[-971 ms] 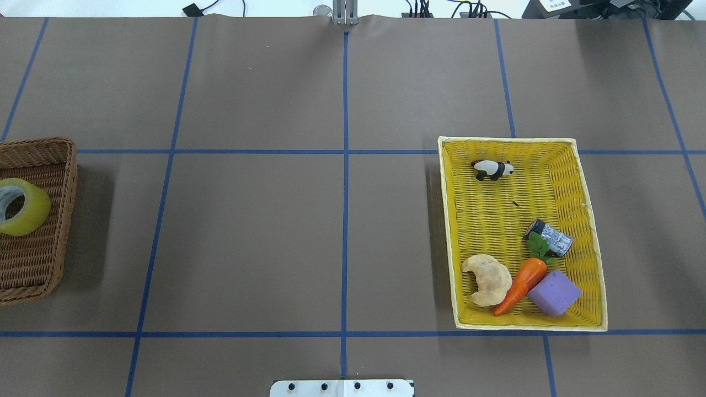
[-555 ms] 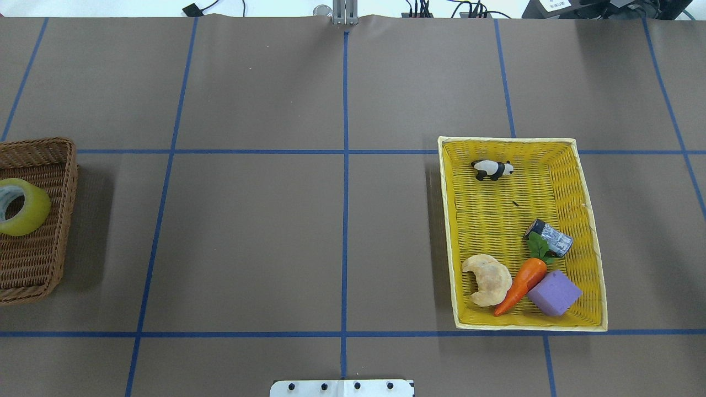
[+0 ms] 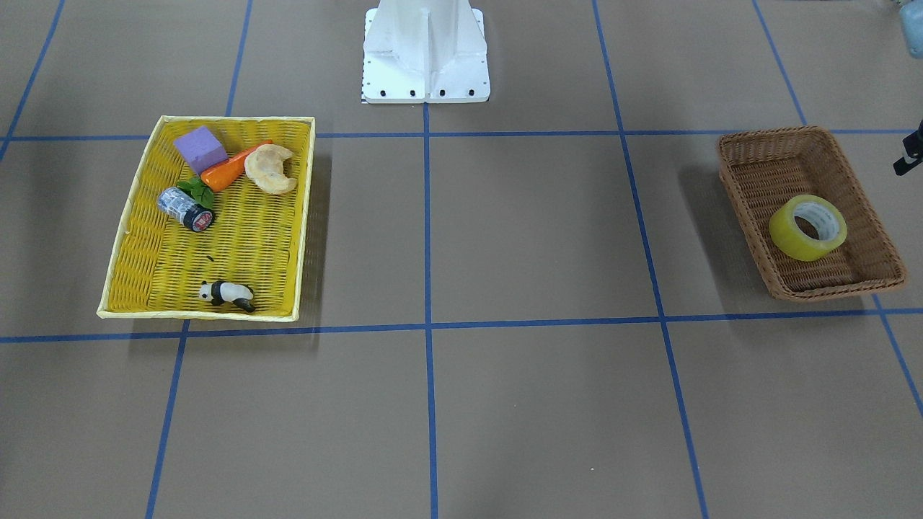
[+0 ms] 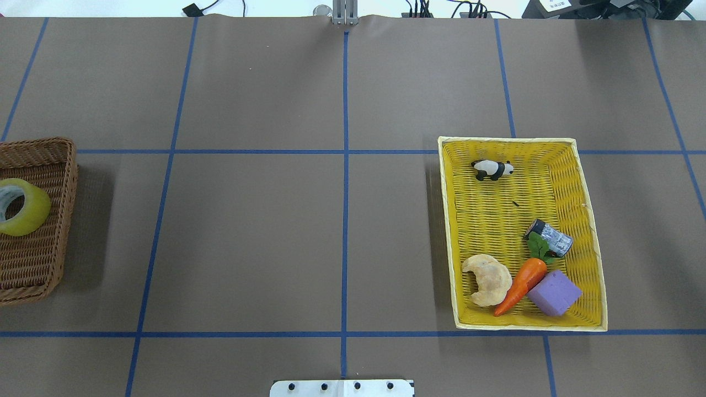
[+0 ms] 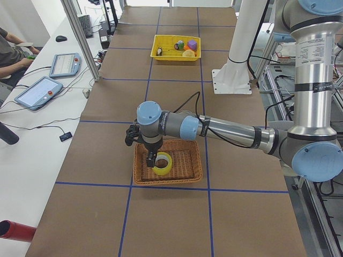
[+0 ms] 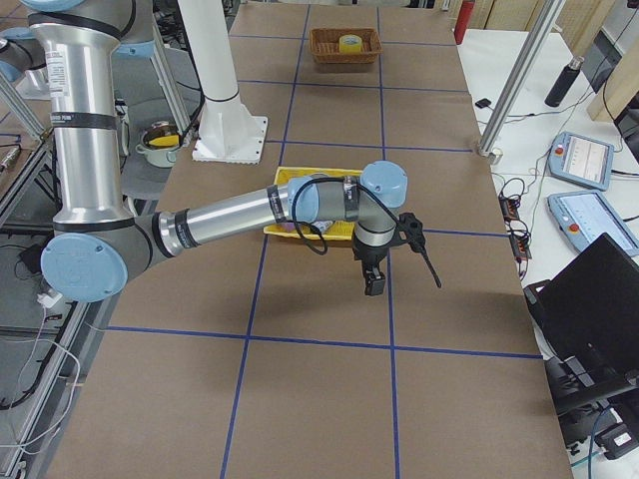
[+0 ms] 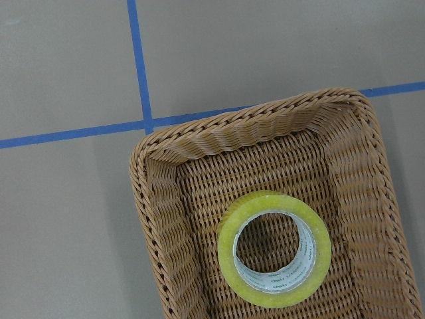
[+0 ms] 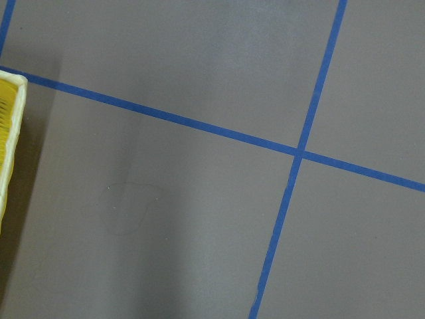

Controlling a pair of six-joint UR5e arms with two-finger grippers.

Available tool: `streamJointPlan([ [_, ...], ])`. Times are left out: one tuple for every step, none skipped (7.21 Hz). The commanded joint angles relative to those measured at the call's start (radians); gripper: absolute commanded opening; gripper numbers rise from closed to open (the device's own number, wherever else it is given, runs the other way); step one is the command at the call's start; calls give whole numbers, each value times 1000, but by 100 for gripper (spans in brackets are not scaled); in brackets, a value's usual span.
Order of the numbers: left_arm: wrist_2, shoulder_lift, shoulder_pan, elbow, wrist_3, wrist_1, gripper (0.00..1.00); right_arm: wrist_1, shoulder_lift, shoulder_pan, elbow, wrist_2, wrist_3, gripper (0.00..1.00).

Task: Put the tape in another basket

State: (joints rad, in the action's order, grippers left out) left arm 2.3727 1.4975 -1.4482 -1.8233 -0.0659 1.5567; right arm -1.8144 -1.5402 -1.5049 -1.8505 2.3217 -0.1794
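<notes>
The tape (image 3: 796, 239) is a yellow roll lying flat inside the brown wicker basket (image 3: 750, 155), on the robot's left side. It also shows in the overhead view (image 4: 33, 212) and in the left wrist view (image 7: 229, 256), where the basket rim (image 7: 232, 133) lies below the camera. In the exterior left view my left gripper (image 5: 151, 159) hangs over the basket (image 5: 187, 168), close by the tape (image 5: 166, 167). I cannot tell whether it is open. My right gripper (image 6: 373, 284) hangs over bare table beside the yellow basket; I cannot tell its state.
A bright yellow woven basket (image 4: 557, 144) on the right holds a toy panda (image 4: 492, 169), a small grey cylinder (image 4: 551, 237), a carrot (image 4: 521, 286), a croissant (image 4: 488, 278) and a purple block (image 4: 554, 292). The white robot base (image 3: 425, 50) stands at mid-table.
</notes>
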Motion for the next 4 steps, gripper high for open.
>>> streamJointPlan([
  [2, -3, -1, 9, 3, 6, 98, 6, 2, 0, -10, 1, 0, 100],
  [2, 0, 0, 13, -3, 6, 98, 6, 0, 0, -12, -2, -2, 100],
  [3, 0, 0, 9, -3, 6, 98, 6, 5, 0, -7, -7, -6, 100],
  [17, -5, 0, 7, -3, 8, 98, 6, 5, 0, -9, -4, -6, 100],
])
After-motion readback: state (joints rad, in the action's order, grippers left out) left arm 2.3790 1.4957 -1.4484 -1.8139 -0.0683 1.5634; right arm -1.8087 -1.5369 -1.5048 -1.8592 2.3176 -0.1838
